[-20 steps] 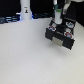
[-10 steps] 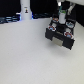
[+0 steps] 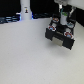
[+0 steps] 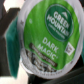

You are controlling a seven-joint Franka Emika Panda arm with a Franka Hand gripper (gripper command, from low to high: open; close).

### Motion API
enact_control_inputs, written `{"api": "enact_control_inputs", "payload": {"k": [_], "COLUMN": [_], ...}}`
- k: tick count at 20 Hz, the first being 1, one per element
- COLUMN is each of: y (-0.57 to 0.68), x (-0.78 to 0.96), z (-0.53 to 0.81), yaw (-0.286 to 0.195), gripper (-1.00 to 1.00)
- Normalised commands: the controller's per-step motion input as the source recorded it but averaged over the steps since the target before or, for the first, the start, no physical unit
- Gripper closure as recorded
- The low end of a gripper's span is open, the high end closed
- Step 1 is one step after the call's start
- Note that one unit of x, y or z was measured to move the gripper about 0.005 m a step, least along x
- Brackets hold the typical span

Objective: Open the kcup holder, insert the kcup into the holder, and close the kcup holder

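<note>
1. One wide white tabletop [image 3: 30,55] carries everything; most of its surface shows bare white.
2. The black boxy kcup holder [image 3: 61,34] sits near the tabletop's far edge, toward the exterior view's right, its inner tray drawn out with round pod tops showing in the slots.
3. The gripper [image 3: 64,11] hangs directly above the holder; its jaws are closed on the small white kcup.
4. The small white kcup with a green round foil top [image 4: 50,32] fills the wrist view, its lid reading "Green Mountain Dark Magic", close over the holder.
</note>
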Motion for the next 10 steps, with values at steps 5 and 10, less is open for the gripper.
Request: {"api": "enact_control_inputs", "payload": {"k": [5,10], "y": [0.03,-0.26], "x": [-0.04,0.0], "z": [-0.19,0.11], "yaw": [0.032,-0.006], "gripper": [1.0,1.0]}}
